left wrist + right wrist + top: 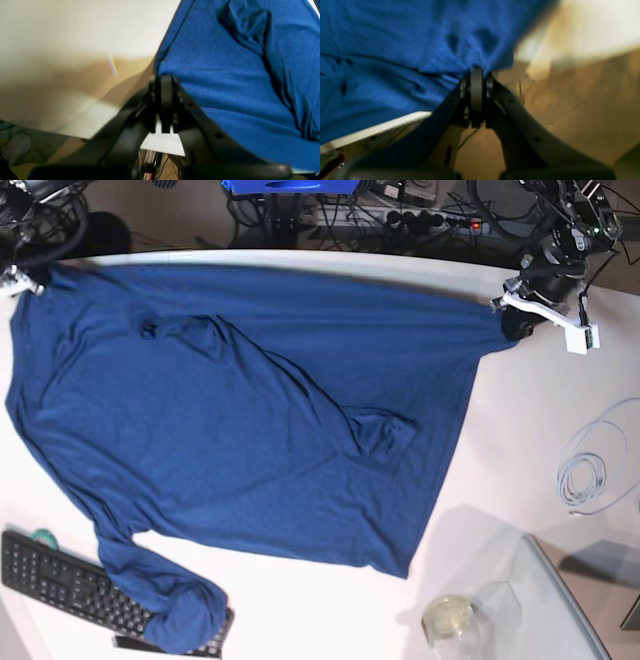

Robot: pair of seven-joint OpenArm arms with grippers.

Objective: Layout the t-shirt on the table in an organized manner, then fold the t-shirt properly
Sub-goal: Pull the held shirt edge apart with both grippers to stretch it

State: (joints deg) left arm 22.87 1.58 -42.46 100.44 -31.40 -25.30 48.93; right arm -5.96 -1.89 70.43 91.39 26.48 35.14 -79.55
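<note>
The dark blue t-shirt (230, 410) lies spread over the white table (520, 440), stretched along its far edge between my two grippers. My left gripper (515, 320) is shut on the shirt's far right corner; in the left wrist view the gripper (162, 78) pinches the shirt's (237, 87) edge beside the bare table (87, 25). My right gripper (25, 280) is shut on the far left corner; the right wrist view shows the gripper (476, 71) pinching the fabric (395, 50) at the table's edge (392, 122). One sleeve lies folded mid-shirt and another hangs onto the keyboard.
A black keyboard (60, 580) lies at the front left, partly under a sleeve. A coiled white cable (585, 475) lies at the right. A glass jar (450, 618) and a glass panel (570, 600) stand at the front right. Cables and a power strip (400, 215) run behind the table.
</note>
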